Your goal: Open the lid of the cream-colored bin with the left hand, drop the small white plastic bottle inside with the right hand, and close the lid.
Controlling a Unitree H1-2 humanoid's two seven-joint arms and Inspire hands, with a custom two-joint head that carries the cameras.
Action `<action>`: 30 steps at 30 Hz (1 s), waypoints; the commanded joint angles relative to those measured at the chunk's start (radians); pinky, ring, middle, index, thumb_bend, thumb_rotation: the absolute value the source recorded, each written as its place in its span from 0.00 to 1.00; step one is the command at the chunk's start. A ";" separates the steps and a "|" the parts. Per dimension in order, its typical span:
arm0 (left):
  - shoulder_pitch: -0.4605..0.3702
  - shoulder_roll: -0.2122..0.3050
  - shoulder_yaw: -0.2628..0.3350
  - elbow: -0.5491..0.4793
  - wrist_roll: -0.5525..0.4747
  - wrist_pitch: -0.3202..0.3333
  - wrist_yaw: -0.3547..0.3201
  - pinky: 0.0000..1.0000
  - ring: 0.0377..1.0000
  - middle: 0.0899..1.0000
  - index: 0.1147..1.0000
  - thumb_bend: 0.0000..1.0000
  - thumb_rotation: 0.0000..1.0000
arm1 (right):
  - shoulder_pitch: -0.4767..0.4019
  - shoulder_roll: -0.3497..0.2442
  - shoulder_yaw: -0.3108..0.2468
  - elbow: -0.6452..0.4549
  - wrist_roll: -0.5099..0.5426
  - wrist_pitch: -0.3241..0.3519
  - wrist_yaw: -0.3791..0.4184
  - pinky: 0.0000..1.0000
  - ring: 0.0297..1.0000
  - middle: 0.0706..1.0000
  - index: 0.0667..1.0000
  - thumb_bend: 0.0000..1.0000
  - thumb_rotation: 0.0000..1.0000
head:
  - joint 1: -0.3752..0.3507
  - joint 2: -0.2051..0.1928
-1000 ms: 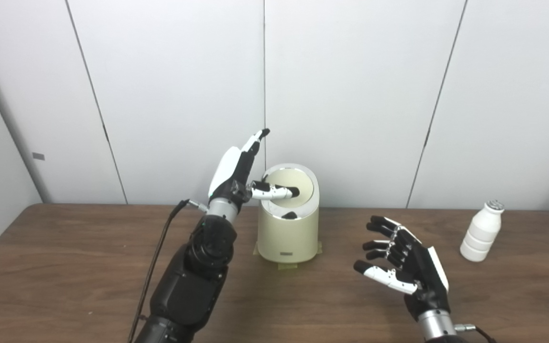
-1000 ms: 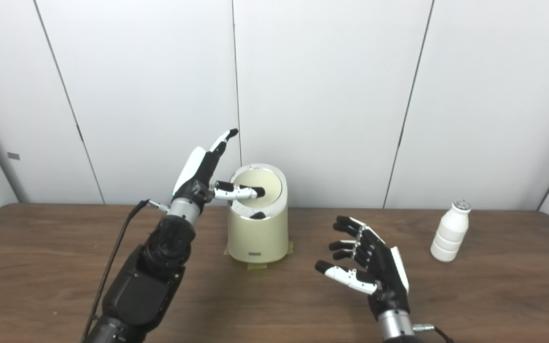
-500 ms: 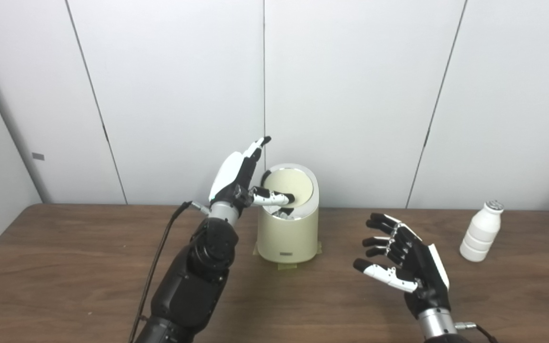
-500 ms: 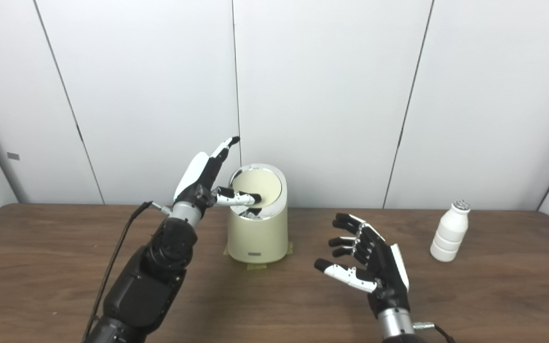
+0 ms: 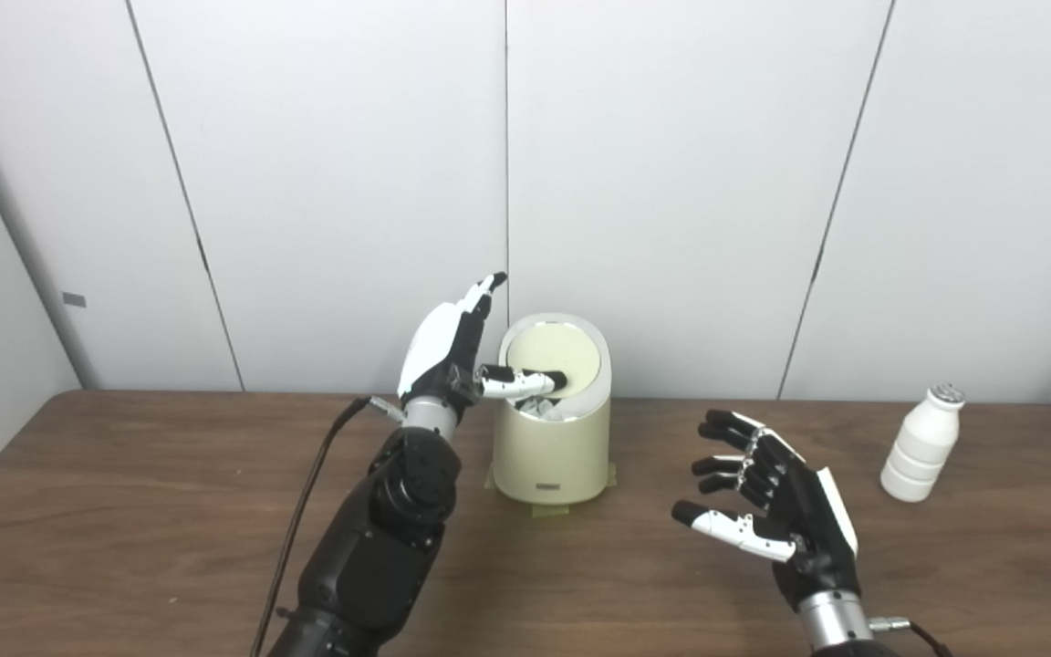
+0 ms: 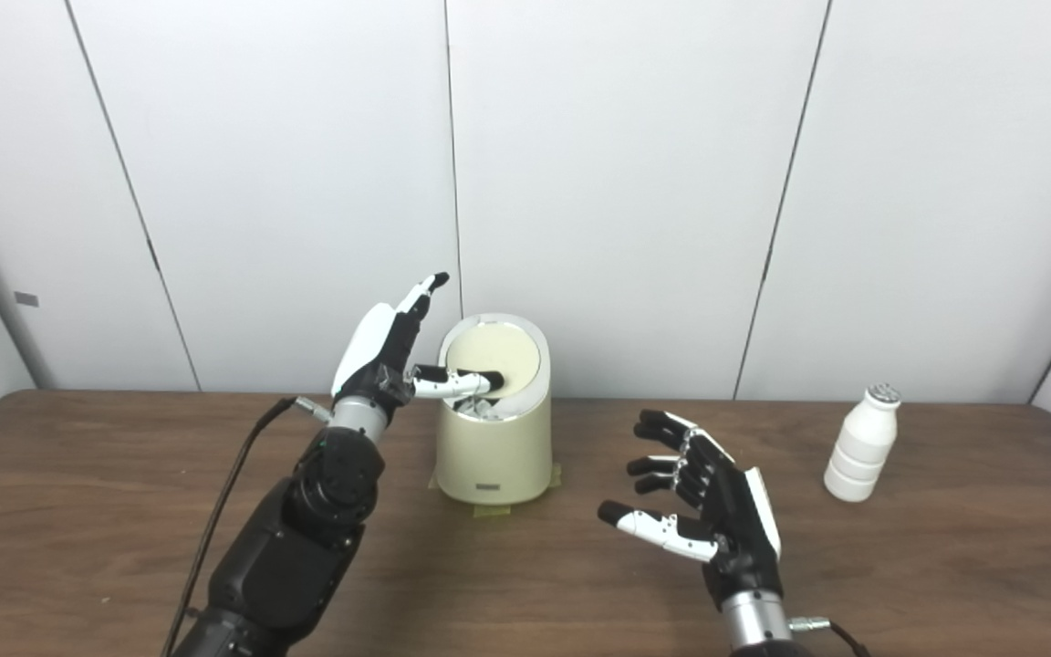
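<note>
**Lid Tipped, Bottle Waiting**

The left robot hand [image 5: 452, 342], fingers spread and holding nothing, presses its thumb on the bin [image 5: 551, 447] lid [image 5: 551, 358], which tilts to show a gap at its front edge. The right robot hand [image 5: 776, 502] hovers part-closed and empty over the tabletop [image 5: 124, 511]. The bottle [image 5: 922, 443] stands untouched, well apart at right; dropping and closing remain.

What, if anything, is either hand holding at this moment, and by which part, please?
Nothing is gripped. The left hand is open, only its thumb lying across the bin's lid. The right hand is part-closed and empty, apart from the bottle.
</note>
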 commanded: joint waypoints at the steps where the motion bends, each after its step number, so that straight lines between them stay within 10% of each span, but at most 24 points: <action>1: -0.067 0.022 -0.036 -0.005 0.059 -0.013 0.000 0.87 1.00 1.00 1.00 0.70 0.00 | -0.034 0.005 0.000 -0.039 0.005 -0.020 -0.002 0.50 0.57 0.72 0.70 0.78 0.15 | -0.002 0.003; 8: -0.095 0.102 -0.210 -0.065 0.245 0.139 -0.160 0.96 1.00 1.00 1.00 0.76 0.00 | -0.039 0.004 0.001 -0.030 0.010 -0.034 0.002 0.49 0.57 0.73 0.71 0.78 0.15 | 0.000 0.005; 17: -0.105 0.156 -0.296 -0.133 0.349 0.187 -0.295 0.82 0.99 1.00 1.00 0.82 0.00 | -0.043 0.005 0.000 -0.024 0.015 -0.045 0.002 0.47 0.57 0.72 0.71 0.77 0.15 | 0.001 0.006; 25: -0.088 0.140 -0.243 -0.176 0.366 0.200 -0.255 0.76 0.95 1.00 1.00 0.74 0.00 | -0.043 0.004 0.000 -0.020 0.012 -0.044 0.001 0.47 0.57 0.72 0.71 0.76 0.14 | 0.001 0.004; 30: -0.049 0.089 -0.115 -0.208 0.306 0.120 -0.077 0.67 0.86 0.94 0.97 0.70 0.01 | -0.040 0.003 0.002 -0.026 0.003 -0.043 -0.002 0.47 0.57 0.72 0.71 0.75 0.13 | 0.001 0.004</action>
